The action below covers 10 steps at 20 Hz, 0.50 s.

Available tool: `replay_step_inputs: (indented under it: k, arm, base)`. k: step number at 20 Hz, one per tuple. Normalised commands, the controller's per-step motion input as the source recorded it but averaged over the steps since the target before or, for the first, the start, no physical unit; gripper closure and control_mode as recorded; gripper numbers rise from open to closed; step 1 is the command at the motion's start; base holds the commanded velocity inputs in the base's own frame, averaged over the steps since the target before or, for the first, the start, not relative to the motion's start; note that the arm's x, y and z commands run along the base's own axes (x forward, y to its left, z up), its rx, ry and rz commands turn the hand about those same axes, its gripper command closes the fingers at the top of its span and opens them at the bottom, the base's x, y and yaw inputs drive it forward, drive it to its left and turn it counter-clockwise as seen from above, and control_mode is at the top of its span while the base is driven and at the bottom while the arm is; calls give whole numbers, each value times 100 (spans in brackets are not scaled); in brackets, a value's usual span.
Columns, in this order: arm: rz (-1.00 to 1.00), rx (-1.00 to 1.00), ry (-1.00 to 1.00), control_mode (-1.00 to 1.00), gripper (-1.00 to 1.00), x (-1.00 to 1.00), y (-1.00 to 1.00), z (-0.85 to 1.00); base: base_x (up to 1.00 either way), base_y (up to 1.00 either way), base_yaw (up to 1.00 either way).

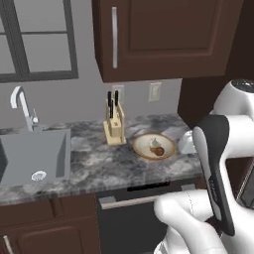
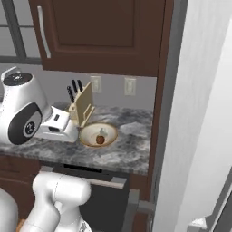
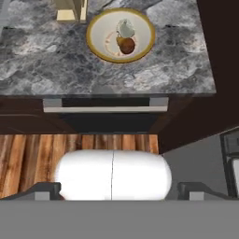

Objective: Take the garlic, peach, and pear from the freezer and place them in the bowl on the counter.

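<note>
Marbled dark grey stone forms the tabletop [image 1: 99, 163], carried on dark brown cabinets, with more brown cabinets [image 1: 163, 34] hung above a grey wall. A grey sink [image 1: 32, 156] with a curved tap is seen at nine o'clock in the left base view, and a pale knife block [image 1: 114, 126] is stood just beside the bowl [image 1: 154, 147], at its ten o'clock. Inside the bowl [image 3: 120, 35] the whitish garlic [image 3: 125, 28] and a round reddish-brown fruit [image 3: 127, 45] are laid touching, the garlic at twelve o'clock of the fruit. A pale refrigerator wall [image 2: 199, 113] is seen at three o'clock in the right base view. The claw [image 3: 119, 190] is held spread wide and empty, well back from the bowl over the wooden floor [image 3: 28, 158].
</note>
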Motion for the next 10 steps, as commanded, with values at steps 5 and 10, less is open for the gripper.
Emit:
replay_step_inputs:
  k: [5, 10]
  arm:
    - [0, 0, 0, 100, -100, 0, 0, 0]
    - [0, 0, 0, 100, -100, 0, 0, 0]
  base:
    - [-100, 3, 0]
    - [-100, 1, 0]
